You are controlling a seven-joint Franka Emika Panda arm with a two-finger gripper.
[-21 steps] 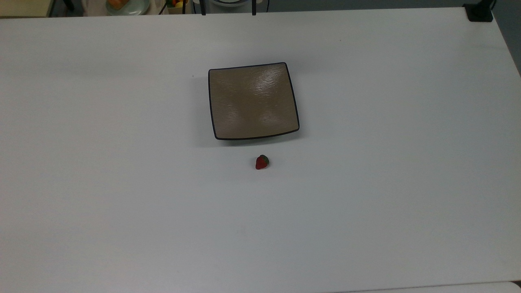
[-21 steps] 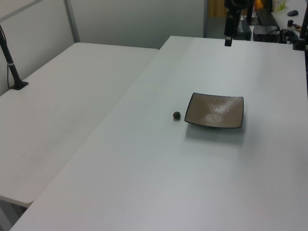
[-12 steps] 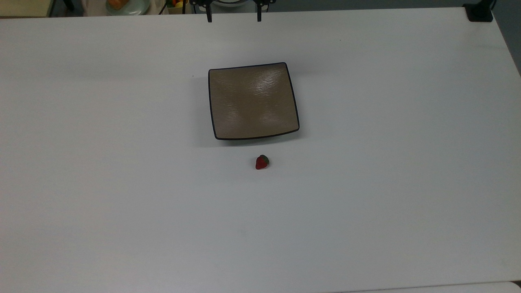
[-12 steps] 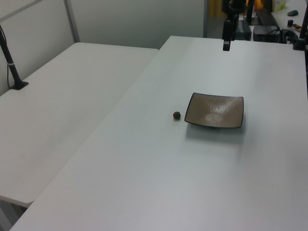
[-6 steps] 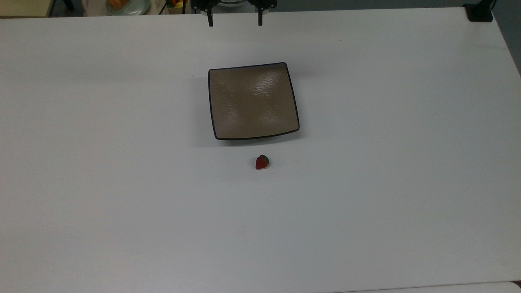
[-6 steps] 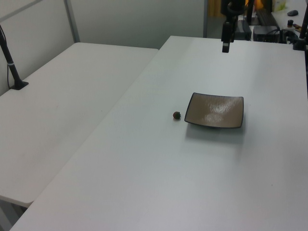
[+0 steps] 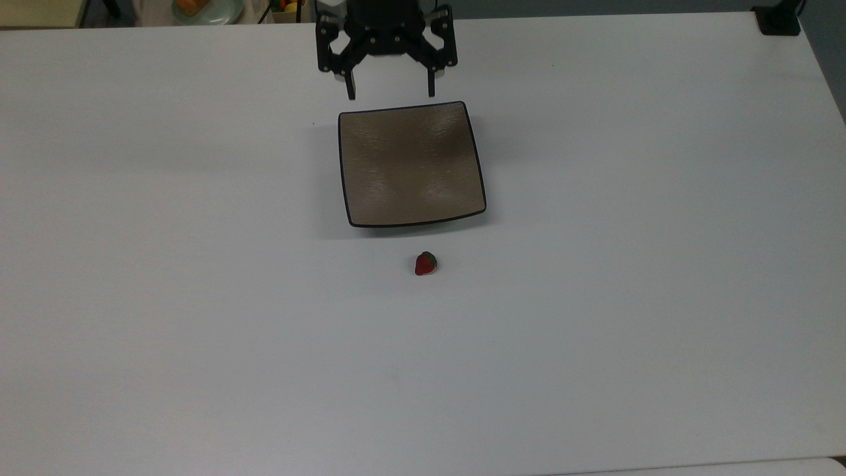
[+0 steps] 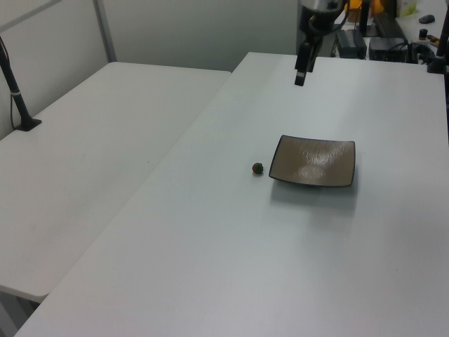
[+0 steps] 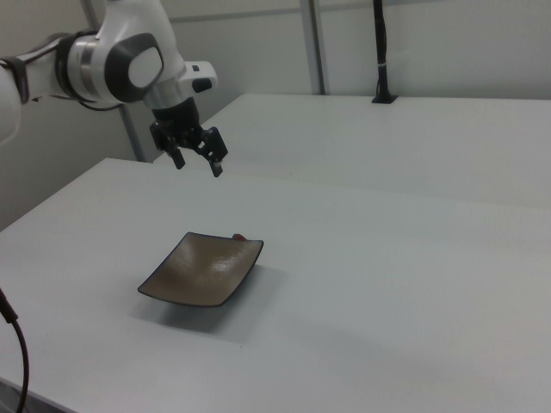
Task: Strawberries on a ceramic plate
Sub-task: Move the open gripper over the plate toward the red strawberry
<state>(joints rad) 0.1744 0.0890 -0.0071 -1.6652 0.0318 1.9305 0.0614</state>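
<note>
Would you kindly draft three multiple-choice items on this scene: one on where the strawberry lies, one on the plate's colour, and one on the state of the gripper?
1. Where is the strawberry?
A. On the plate
B. On the table beside the plate
C. In the gripper

2. What colour is the ceramic plate?
A. Taupe-brown with a dark rim
B. Blue
C. White

3. How is the gripper?
A. Shut on the strawberry
B. Open and empty
C. Shut on the plate

Answers: 1 B, the fruit rests on the white table, just off the plate's edge. 2 A, the top view shows the colour. 3 B, the fingers stand apart in the air with nothing between them.
</note>
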